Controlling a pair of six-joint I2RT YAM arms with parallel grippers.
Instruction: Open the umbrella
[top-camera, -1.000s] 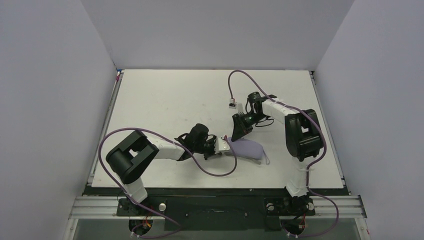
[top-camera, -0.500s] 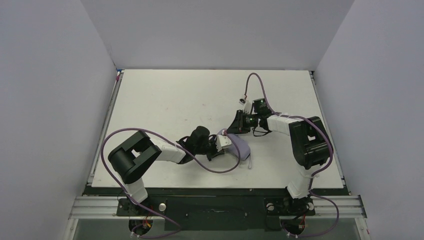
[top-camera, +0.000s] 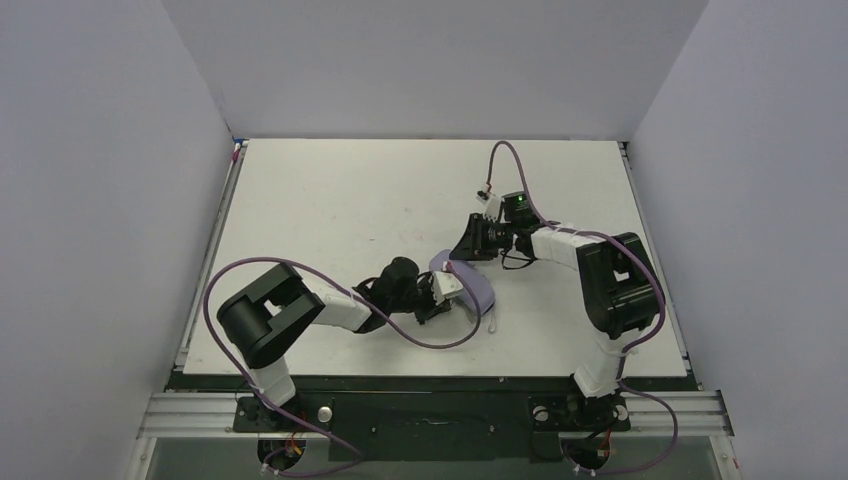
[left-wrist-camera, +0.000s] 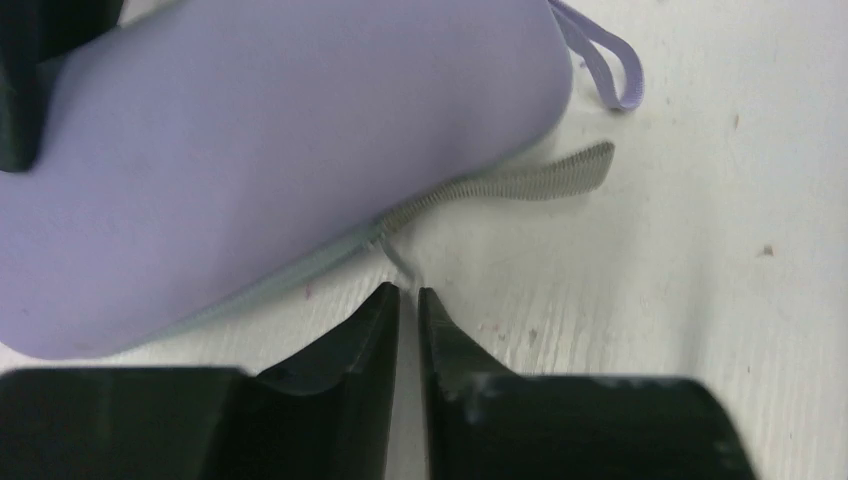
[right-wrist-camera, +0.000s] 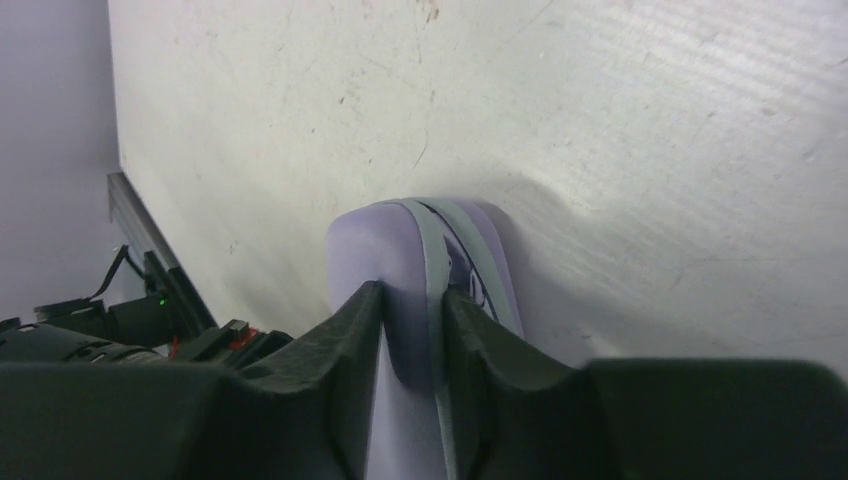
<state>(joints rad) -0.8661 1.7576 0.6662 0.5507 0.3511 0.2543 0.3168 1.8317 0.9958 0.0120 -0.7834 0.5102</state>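
The umbrella is hidden; only the lavender oval hard case (top-camera: 480, 290) shows, tipped up on its edge on the table. In the left wrist view the case (left-wrist-camera: 280, 130) fills the upper left, with its grey zip tape (left-wrist-camera: 500, 185) trailing right. My left gripper (left-wrist-camera: 408, 292) is shut on the thin zipper pull (left-wrist-camera: 393, 255) at the case's seam; it also shows in the top view (top-camera: 452, 292). My right gripper (right-wrist-camera: 412, 295) is loosening on one shell at the case's end (right-wrist-camera: 400, 250), where the zip gapes slightly; it shows in the top view too (top-camera: 463, 254).
A lavender wrist loop (left-wrist-camera: 600, 60) lies on the white table (top-camera: 340, 200) beside the case, near the front (top-camera: 497, 318). Grey walls close in the table on three sides. The left arm's purple cable (top-camera: 420, 338) loops just in front of the case.
The case has turned a little between my grippers. My right gripper swung round and loosened a little at its far end. My left gripper kept its hold at the seam.
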